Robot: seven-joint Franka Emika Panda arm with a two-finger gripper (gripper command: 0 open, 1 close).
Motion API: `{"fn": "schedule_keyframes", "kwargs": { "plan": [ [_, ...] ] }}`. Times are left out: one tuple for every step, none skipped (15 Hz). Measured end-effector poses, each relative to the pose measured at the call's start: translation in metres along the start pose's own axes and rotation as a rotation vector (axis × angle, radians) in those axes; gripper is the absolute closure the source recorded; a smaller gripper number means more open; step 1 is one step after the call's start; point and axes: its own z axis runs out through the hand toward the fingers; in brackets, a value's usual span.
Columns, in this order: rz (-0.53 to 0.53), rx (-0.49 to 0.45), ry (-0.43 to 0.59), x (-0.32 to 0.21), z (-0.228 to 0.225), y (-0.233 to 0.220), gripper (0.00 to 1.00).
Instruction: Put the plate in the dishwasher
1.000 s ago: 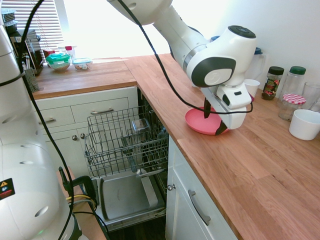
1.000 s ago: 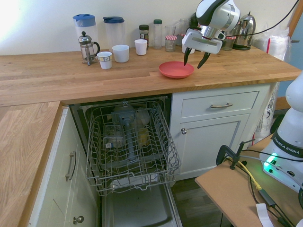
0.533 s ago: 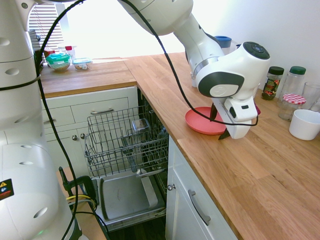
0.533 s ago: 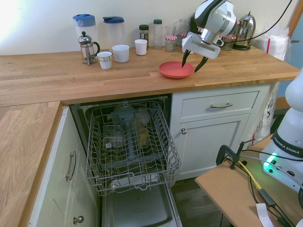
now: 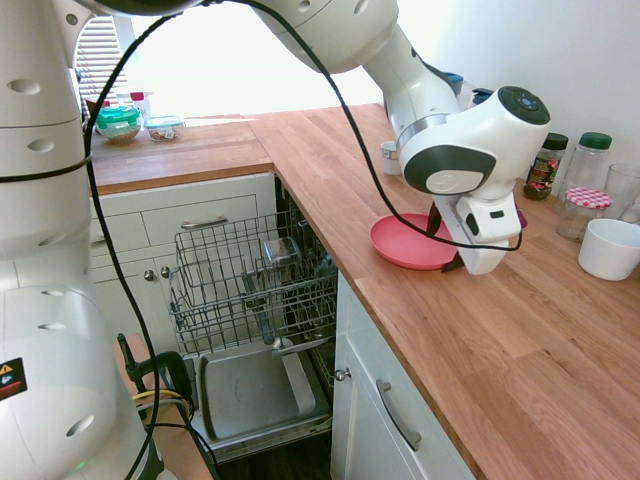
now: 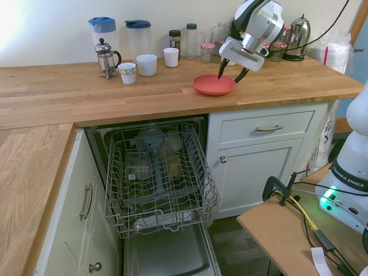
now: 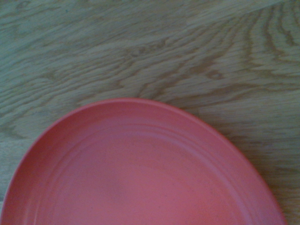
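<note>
The coral-red plate (image 5: 405, 243) (image 6: 211, 85) lies flat on the wooden counter near its front edge, just beside the dishwasher opening. My gripper (image 5: 444, 243) (image 6: 230, 75) hangs tilted high over the plate's edge on the side away from the dishwasher. It is open, with one finger above the plate and the other beyond its rim, and holds nothing. The wrist view is filled by the plate (image 7: 140, 173) from close by, with bare wood behind it. The dishwasher stands open under the counter, its grey wire rack (image 5: 255, 275) (image 6: 161, 178) pulled out over the lowered door (image 5: 250, 390).
Behind the plate along the wall stand white mugs (image 6: 146, 64), a French press (image 6: 104, 57), two jugs, jars (image 6: 207, 52) and a kettle (image 6: 297, 38). A white bowl (image 5: 608, 248) sits near the arm. Some items stand in the rack.
The gripper has shifted a little sideways and tilted slightly, but its fingers are still well above the counter. The plate has not moved.
</note>
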Motion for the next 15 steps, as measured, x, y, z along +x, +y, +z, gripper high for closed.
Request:
{"fn": "schedule_keyframes", "kwargs": {
  "plan": [
    [-0.001, -0.001, -0.004, 0.0017, 0.0012, -0.0009, 1.00],
    [-0.001, -0.004, -0.009, 0.0028, 0.0026, -0.0017, 1.00],
    [-0.001, -0.006, -0.014, 0.0031, 0.0041, -0.0020, 1.00],
    [-0.002, -0.005, -0.019, 0.0037, 0.0053, -0.0022, 1.00],
    [-0.004, -0.005, -0.026, 0.0039, 0.0056, -0.0025, 1.00],
    [-0.005, -0.001, -0.035, 0.0038, 0.0059, -0.0029, 1.00],
    [-0.007, 0.003, -0.038, 0.0041, 0.0060, -0.0031, 1.00],
    [-0.010, 0.004, -0.038, 0.0043, 0.0055, -0.0035, 1.00],
    [-0.012, 0.005, -0.038, 0.0051, 0.0049, -0.0037, 1.00],
    [-0.015, 0.006, -0.040, 0.0066, 0.0041, -0.0034, 1.00],
    [-0.017, 0.006, -0.044, 0.0080, 0.0037, -0.0030, 1.00],
    [-0.018, 0.006, -0.047, 0.0094, 0.0040, -0.0025, 1.00],
    [-0.020, 0.006, -0.048, 0.0105, 0.0044, -0.0026, 1.00],
    [-0.026, 0.007, -0.049, 0.0111, 0.0038, -0.0037, 1.00],
    [-0.037, 0.011, -0.048, 0.0113, 0.0018, -0.0060, 1.00]
  ]
}}
